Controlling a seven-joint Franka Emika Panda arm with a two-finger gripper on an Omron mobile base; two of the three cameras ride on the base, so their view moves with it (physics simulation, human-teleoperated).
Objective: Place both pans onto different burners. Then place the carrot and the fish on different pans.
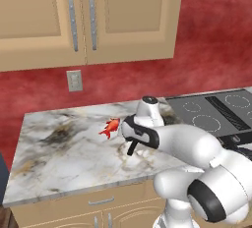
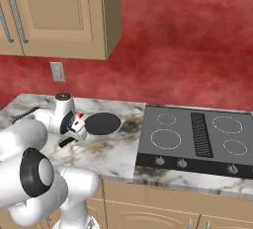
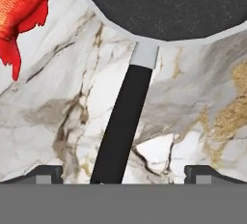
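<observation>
Currently, left base view: the arm reaches forward over the marble counter [image 1: 59, 143], and the gripper [image 1: 132, 146] hangs low above it. The fish [image 1: 110, 127] lies on the counter just left of the wrist. The cooktop [image 1: 216, 111] sits at the far right, its burners [image 1: 206, 122] bare. A dark handle [image 1: 132, 148] pokes out below the hand; the pan body is hidden behind the arm. Cabinets [image 1: 83, 15] hang on the red wall, with an outlet [image 1: 74, 80] below them.

Right base view: the pan [image 2: 102, 123] rests on the counter left of the cooktop, apart from it. The gripper [image 2: 74, 133] is just left of the pan, over its handle, whose end [image 2: 64, 142] shows near the hand. A bit of red shows beside the wrist, too small to identify. All four burners [image 2: 165, 138] are unoccupied.

Hand view: the fingertips [image 3: 46, 174] stand wide apart, jaws open, nothing between them touched. The handle [image 3: 123, 126] runs up the middle between the tips to the pan [image 3: 164, 3] at the top. The fish [image 3: 21, 10] lies at the upper left, close to the pan rim but apart from it.
</observation>
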